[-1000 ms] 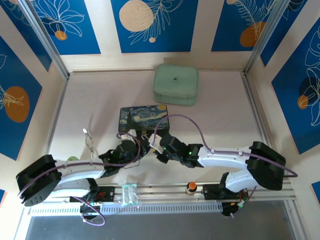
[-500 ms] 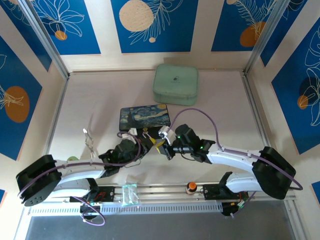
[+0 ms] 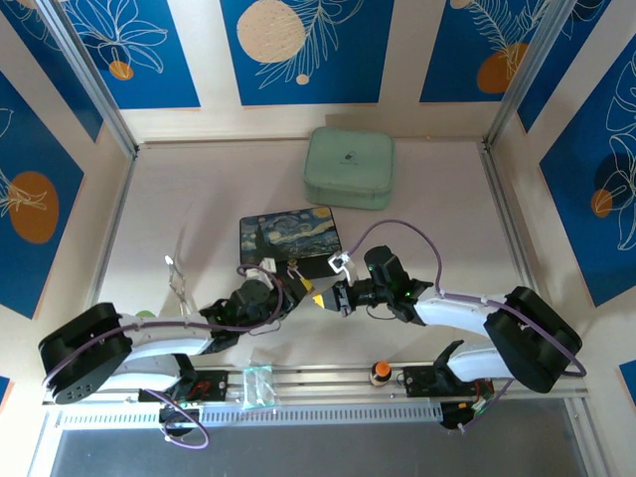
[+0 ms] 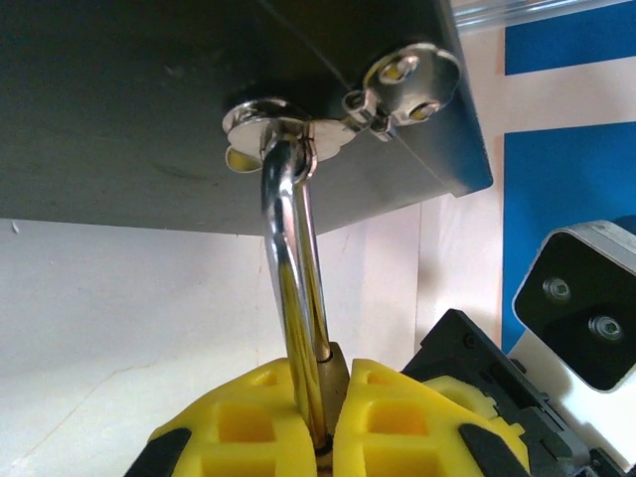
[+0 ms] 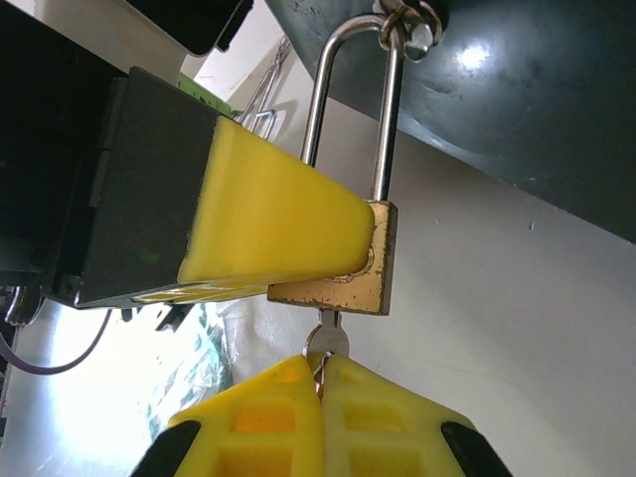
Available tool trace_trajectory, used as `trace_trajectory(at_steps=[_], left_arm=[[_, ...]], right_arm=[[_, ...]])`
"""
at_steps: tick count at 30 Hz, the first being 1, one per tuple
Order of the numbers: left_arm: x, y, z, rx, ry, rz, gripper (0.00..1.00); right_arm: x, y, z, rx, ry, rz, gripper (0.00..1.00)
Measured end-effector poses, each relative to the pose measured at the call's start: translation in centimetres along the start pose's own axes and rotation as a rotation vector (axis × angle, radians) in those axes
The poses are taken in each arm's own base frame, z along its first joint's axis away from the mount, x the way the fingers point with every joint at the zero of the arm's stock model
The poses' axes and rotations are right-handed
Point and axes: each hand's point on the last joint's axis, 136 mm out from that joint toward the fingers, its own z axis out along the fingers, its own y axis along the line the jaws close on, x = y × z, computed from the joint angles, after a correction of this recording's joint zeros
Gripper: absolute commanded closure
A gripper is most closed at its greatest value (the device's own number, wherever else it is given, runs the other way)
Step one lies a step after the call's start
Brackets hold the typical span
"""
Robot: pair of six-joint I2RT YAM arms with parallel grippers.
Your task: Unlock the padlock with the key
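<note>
left end effector (image 4: 331, 402) clamped tight on the padlock (image 5: 343, 270) hanging off the painted box (image 3: 288, 231), right end effector (image 5: 320, 393) pinching the key (image 5: 326, 341) at its bottom

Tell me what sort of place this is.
Probably a robot lab workcell: two arms bolted to a metal rail, a white tabletop, and blue printed panels on an aluminium frame walling it in.

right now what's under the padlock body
Under the padlock the key sticks out, its silver head pinched by the right pincer. The blade is hidden inside the brass body, so how deep it sits can't be seen.
</note>
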Motion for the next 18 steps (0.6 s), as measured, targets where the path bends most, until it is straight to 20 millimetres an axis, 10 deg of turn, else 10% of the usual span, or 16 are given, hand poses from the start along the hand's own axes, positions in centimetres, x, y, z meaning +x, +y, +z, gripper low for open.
trace_trajectory(at_steps=[18], left_arm=[[0.3,2.1,0.0,-0.061,0.008,0.007,1.00]], right_arm=[[0.0,-1.1,-1.2,0.090,-0.039,0.041,0.68]])
